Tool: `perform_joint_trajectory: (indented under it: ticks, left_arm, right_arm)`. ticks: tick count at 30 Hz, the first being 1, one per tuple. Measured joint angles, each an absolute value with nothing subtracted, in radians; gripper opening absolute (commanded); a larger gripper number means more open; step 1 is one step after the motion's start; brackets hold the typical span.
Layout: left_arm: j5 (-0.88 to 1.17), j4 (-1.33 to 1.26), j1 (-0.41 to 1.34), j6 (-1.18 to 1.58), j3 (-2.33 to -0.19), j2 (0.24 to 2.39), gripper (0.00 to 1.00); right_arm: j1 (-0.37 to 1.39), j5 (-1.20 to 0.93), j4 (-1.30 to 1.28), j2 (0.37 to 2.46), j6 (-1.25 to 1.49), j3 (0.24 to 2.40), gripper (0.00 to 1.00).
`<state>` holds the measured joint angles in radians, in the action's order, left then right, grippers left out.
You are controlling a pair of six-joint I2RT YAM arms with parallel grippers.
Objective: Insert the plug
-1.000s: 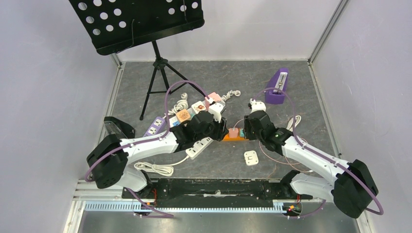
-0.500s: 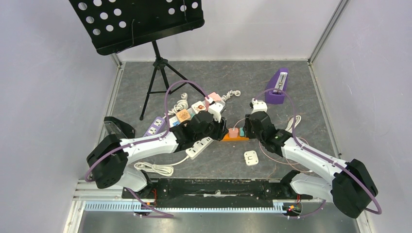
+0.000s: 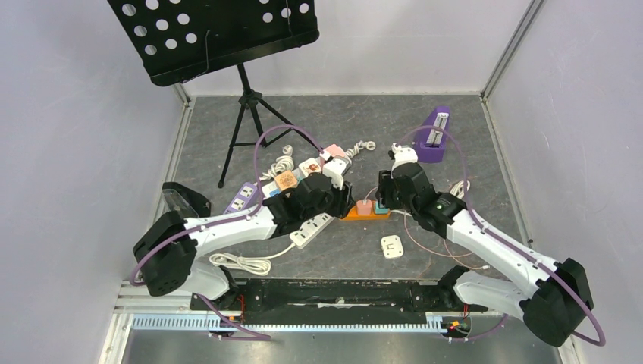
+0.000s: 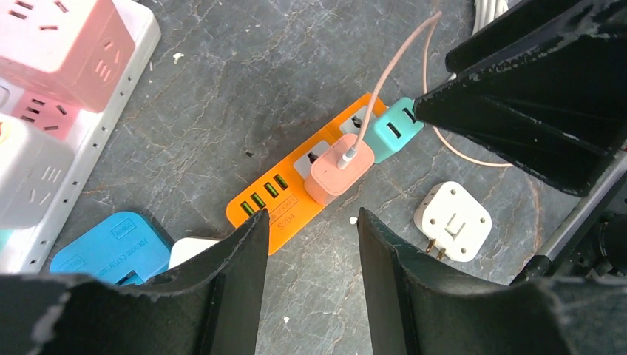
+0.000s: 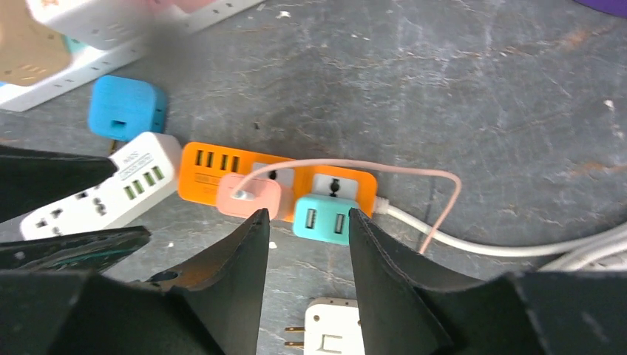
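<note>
- Top external: orange plastic power strip (image 3: 356,215) on the grey bench (image 3: 318,121), long axis left-right. Teal two-port plug (image 3: 381,206) seated near its right end.
- Left wrist: left fingers (image 4: 222,281) parted, empty, over the strip.
- Right wrist: right fingers (image 5: 222,281) parted, empty, above the plug, whose ports face the camera. Insertion appears done; next, withdraw clear.

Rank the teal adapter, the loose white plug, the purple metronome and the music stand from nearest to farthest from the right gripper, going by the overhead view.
1. teal adapter: on the orange power strip, right at the tips of the right gripper.
2. white plug: loose on the floor, toward the arm bases.
3. purple metronome: farther back, on the right.
4. music stand: back left corner.
</note>
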<state>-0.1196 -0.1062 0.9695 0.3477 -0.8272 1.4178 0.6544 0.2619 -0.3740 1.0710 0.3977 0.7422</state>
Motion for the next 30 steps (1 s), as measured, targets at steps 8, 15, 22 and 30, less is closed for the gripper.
perform_joint_trajectory:
  ticks: [8, 15, 22, 30]
  left_arm:
    - [-0.200, -0.100, 0.958, 0.379, -0.794, 1.357, 0.53]
    - [-0.258, -0.099, 0.930, 0.431, -0.745, 1.293, 0.54]
    - [-0.271, -0.098, 0.913, 0.445, -0.721, 1.269, 0.54]
    - [-0.273, -0.091, 0.898, 0.454, -0.713, 1.266, 0.54]
  right_arm:
    - [0.720, 0.179, -0.353, 1.080, 0.346, 0.752, 0.52]
    - [0.772, 0.200, -0.339, 1.176, 0.340, 0.769, 0.50]
    - [0.777, 0.242, -0.313, 1.203, 0.364, 0.769, 0.43]
    - [0.783, 0.251, -0.284, 1.250, 0.374, 0.763, 0.28]
